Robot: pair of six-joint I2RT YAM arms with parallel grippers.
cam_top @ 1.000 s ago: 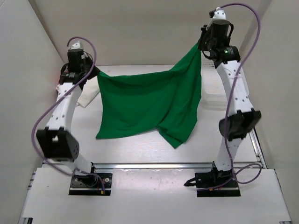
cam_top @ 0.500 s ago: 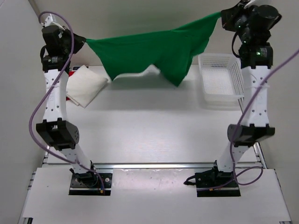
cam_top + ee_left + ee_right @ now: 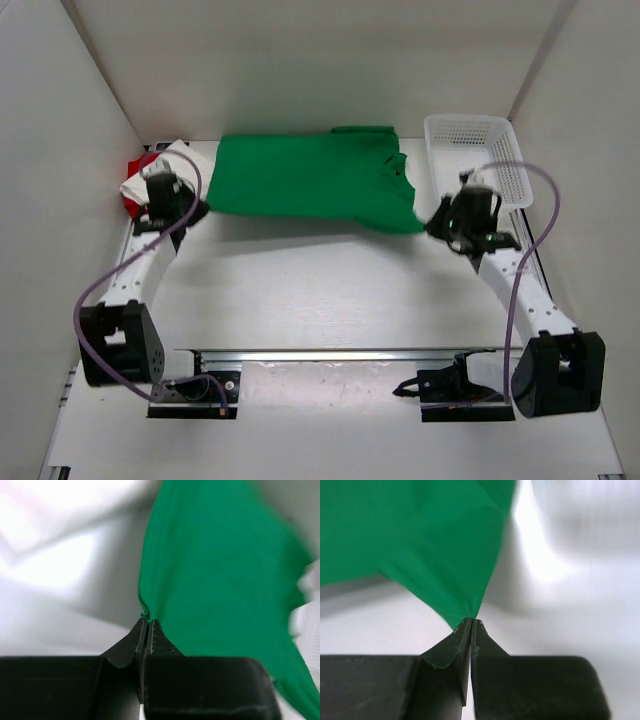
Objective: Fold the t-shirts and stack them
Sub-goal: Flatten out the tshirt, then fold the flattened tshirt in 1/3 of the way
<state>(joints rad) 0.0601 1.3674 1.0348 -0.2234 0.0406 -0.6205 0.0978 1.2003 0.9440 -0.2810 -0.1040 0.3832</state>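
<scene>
A green t-shirt [image 3: 305, 178] lies spread across the back of the table, stretched between both arms. My left gripper [image 3: 190, 208] is shut on its near left corner, seen as a pinched green edge [image 3: 146, 614] at the fingertips in the left wrist view. My right gripper [image 3: 432, 224] is shut on its near right corner, a green point [image 3: 465, 615] between the fingertips in the right wrist view. A folded white shirt [image 3: 150, 180] lies on a red one [image 3: 140, 165] at the back left, beside the left gripper.
A white plastic basket [image 3: 475, 150] stands at the back right, just behind the right arm. White walls close in the table on the left, back and right. A metal rail [image 3: 340, 353] runs along the near edge by the arm bases.
Both arms have swung down from high up and come toward the near side. The green t-shirt, held hanging in the air before, now lies spread low across the back of the table.
</scene>
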